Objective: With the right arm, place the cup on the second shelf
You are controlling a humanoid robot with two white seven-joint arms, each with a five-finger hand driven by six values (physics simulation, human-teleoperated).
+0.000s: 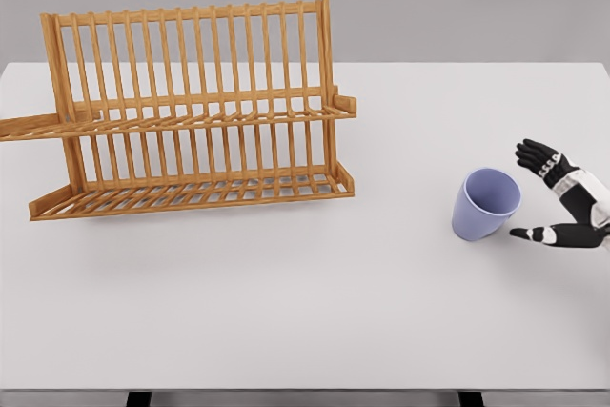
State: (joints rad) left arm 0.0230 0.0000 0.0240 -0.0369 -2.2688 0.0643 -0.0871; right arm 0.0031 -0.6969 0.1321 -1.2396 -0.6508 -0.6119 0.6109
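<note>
Head view: cup [485, 204] upright, mouth tilted rightward.

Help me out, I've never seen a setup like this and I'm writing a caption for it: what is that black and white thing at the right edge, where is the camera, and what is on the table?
This is a simulator's render, seen from a camera on a humanoid robot's head, looking down at a white table. The black and white thing is the robot's right hand, coming in from the right edge. Its fingers are spread open, with the thumb reaching toward a lilac cup just beside it. It holds nothing yet. The cup stands upright on the table, mouth up. On the left stands a wooden dish rack with two slatted shelves, one above the other, both bare. The left arm is out of view.
</note>
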